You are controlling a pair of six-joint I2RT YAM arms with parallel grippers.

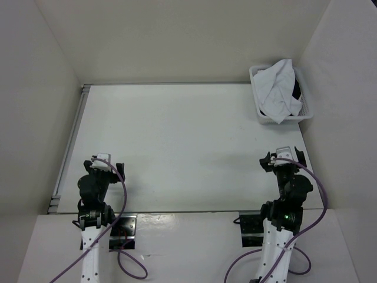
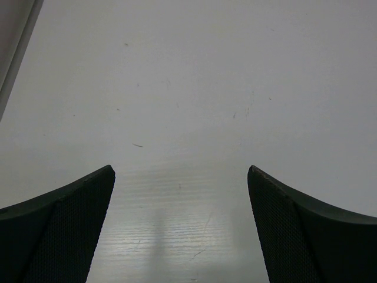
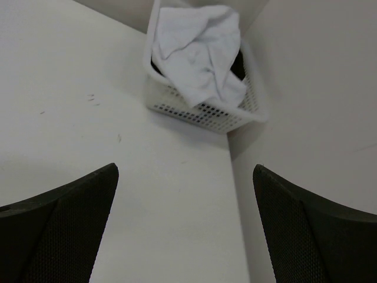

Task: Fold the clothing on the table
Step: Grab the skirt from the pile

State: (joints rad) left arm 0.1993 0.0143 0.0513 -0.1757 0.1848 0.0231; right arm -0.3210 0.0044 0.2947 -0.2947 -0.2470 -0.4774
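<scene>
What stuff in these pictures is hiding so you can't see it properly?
Top external view: black garment mostly buried under the white clothing in the basket.
Both views showing it: white clothing crumpled, type unclear.
Same views: basket floor covered by clothing.
Wrist views: finger bases of left gripper and right gripper cut off by the bottom edge.

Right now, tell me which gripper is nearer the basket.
The right gripper: the basket holding the clothing sits in the far right corner, ahead of it; the left gripper is across the table.
</scene>
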